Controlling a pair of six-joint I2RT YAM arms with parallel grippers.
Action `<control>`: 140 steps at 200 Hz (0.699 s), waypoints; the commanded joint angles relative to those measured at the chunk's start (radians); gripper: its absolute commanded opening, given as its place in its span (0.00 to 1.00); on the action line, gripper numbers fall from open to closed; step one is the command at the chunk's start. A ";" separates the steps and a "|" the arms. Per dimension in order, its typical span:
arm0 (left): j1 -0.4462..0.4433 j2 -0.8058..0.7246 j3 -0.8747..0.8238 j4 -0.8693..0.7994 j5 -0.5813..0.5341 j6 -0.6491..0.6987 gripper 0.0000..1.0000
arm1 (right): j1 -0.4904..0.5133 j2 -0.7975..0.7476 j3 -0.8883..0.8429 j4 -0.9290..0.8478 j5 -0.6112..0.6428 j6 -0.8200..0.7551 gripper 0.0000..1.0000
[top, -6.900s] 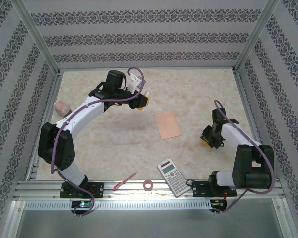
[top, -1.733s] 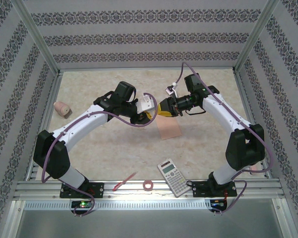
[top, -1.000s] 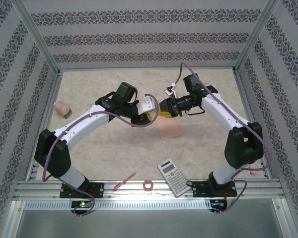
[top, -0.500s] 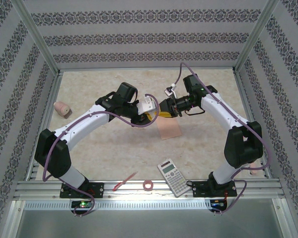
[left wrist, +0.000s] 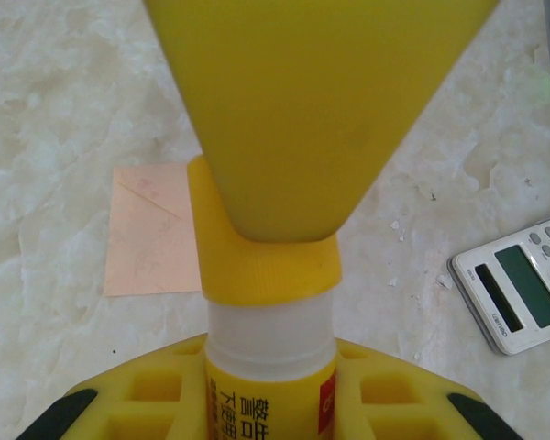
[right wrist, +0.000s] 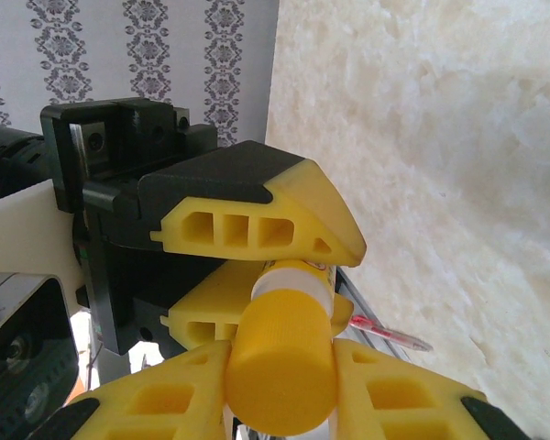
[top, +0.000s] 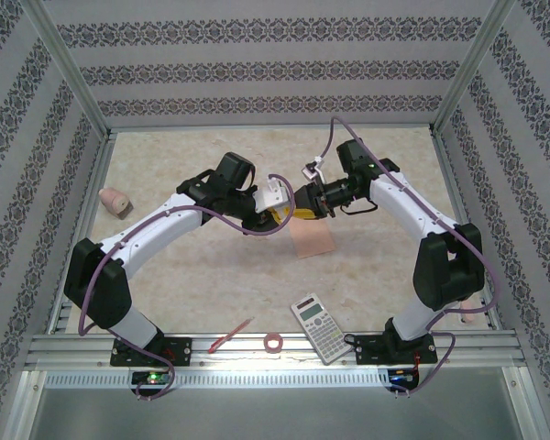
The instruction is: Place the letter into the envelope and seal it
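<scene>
The peach envelope (top: 313,240) lies flat on the table, flap side up, also in the left wrist view (left wrist: 151,234). The letter is hidden. Just above the envelope's far end, my left gripper (top: 277,215) is shut on the body of a yellow glue stick (left wrist: 270,390). My right gripper (top: 298,203) meets it head-on, jaws closed on either side of the stick's yellow cap (right wrist: 282,367). The cap (left wrist: 266,270) sits on the stick with the white neck showing below it. In the right wrist view, the left gripper's fingers (right wrist: 257,220) clamp the stick.
A white calculator (top: 319,328) lies near the front edge, also in the left wrist view (left wrist: 522,284). A red pen (top: 229,335) and a small red tape roll (top: 274,343) rest by the front rail. A pink object (top: 115,201) sits at the far left.
The right gripper has risen and moved far left to the cap. The left arm has moved a little across and down; the envelope has stayed put.
</scene>
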 commanded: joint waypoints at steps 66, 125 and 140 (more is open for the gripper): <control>-0.024 0.013 0.026 0.074 0.024 -0.018 0.00 | 0.077 0.056 0.011 0.007 -0.028 -0.009 0.26; -0.039 0.005 0.001 0.130 -0.036 -0.043 0.00 | 0.082 0.048 0.019 0.012 -0.022 -0.001 0.26; -0.041 -0.001 -0.004 0.138 -0.039 -0.036 0.00 | 0.085 0.056 0.016 0.011 -0.024 0.000 0.26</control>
